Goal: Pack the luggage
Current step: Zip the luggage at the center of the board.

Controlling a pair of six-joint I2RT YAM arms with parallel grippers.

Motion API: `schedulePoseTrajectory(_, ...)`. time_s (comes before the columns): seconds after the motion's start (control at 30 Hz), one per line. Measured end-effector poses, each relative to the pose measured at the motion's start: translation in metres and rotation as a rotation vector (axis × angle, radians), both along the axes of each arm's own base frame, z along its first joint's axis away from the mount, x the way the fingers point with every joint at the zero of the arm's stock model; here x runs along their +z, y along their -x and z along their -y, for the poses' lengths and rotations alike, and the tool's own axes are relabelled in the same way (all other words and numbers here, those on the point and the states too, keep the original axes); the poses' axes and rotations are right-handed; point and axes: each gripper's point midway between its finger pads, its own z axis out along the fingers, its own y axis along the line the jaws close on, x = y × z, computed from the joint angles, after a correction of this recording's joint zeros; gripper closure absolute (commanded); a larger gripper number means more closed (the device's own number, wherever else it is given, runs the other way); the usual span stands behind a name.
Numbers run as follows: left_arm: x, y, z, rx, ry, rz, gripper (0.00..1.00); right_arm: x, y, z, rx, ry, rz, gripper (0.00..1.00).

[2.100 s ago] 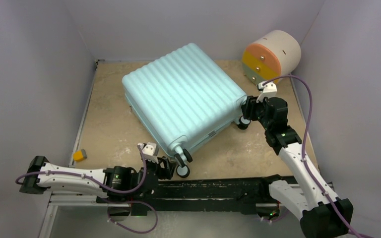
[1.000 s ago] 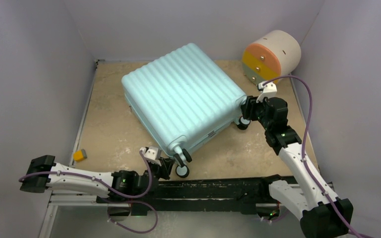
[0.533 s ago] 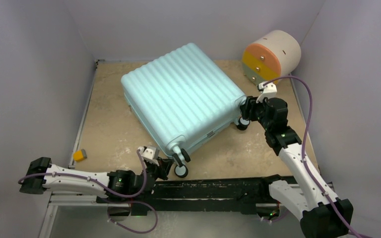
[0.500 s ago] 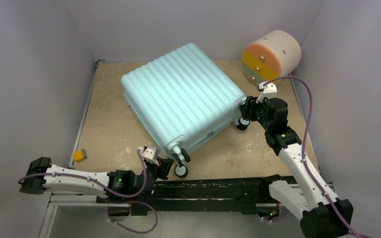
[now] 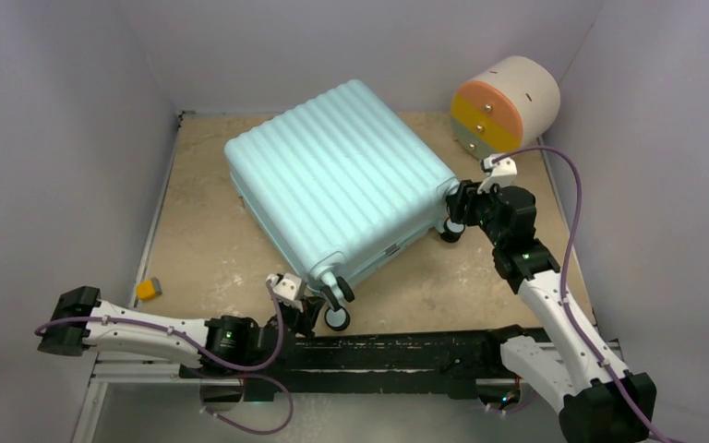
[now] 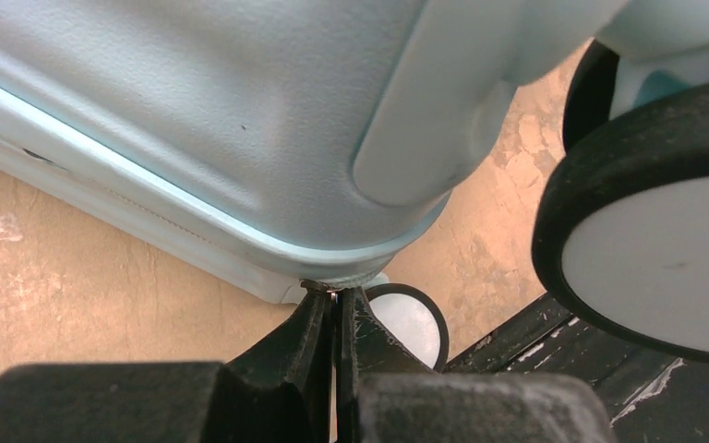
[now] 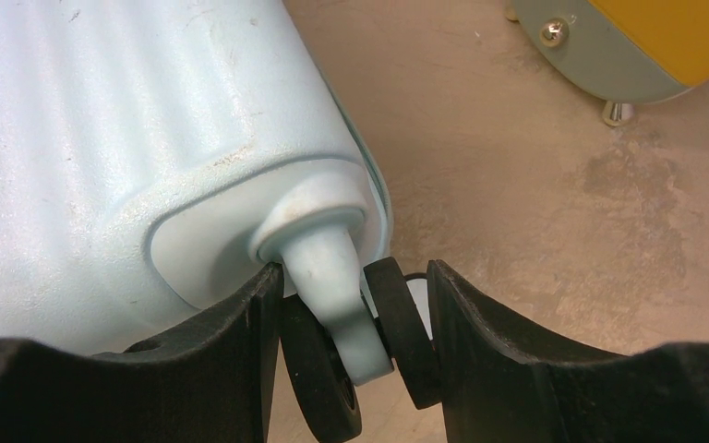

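The luggage (image 5: 337, 180), a pale teal ribbed suitcase, lies flat and closed on the tan table. My left gripper (image 5: 308, 310) is low at its near corner, beside the front wheels (image 6: 655, 258). In the left wrist view the left gripper (image 6: 335, 293) is shut, its tips pinching a small metal zipper pull at the seam. My right gripper (image 5: 453, 214) is at the suitcase's right corner. There the right gripper (image 7: 355, 277) is closed around the caster wheel (image 7: 318, 378), a finger pressing each side.
A round cream drawer unit (image 5: 503, 106) with orange, yellow and green fronts stands at the back right, close behind the right arm. A small orange block (image 5: 149, 289) lies near the left edge. A black rail (image 5: 406, 351) runs along the near edge. Walls close in all round.
My left gripper has edged right and in toward the suitcase's near corner seam. The right arm and its hold on the wheel are unchanged.
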Motion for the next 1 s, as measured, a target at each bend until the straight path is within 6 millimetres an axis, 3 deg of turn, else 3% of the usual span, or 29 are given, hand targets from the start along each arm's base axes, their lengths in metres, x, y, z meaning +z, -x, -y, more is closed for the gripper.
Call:
schedulePoseTrajectory(0.7,0.001,0.024,0.002,-0.093,-0.132,0.071,1.00,-0.001,0.000,-0.005,0.022,-0.026,0.017,1.00)
schedulePoseTrajectory(0.73,0.002,0.023,0.002,-0.092,-0.134,0.075,0.93,-0.001,0.000,-0.005,0.022,-0.026,0.017,1.00)
schedulePoseTrajectory(0.83,0.002,0.024,0.004,-0.093,-0.127,0.073,0.53,-0.001,0.000,-0.005,0.022,-0.028,0.019,1.00)
schedulePoseTrajectory(0.87,0.001,0.032,0.011,-0.135,-0.110,0.044,0.42,0.000,0.001,-0.005,0.021,-0.030,0.022,0.96)
schedulePoseTrajectory(1.0,0.007,0.061,0.024,-0.273,-0.124,-0.030,0.28,0.000,0.004,-0.005,0.016,-0.040,0.008,0.55)
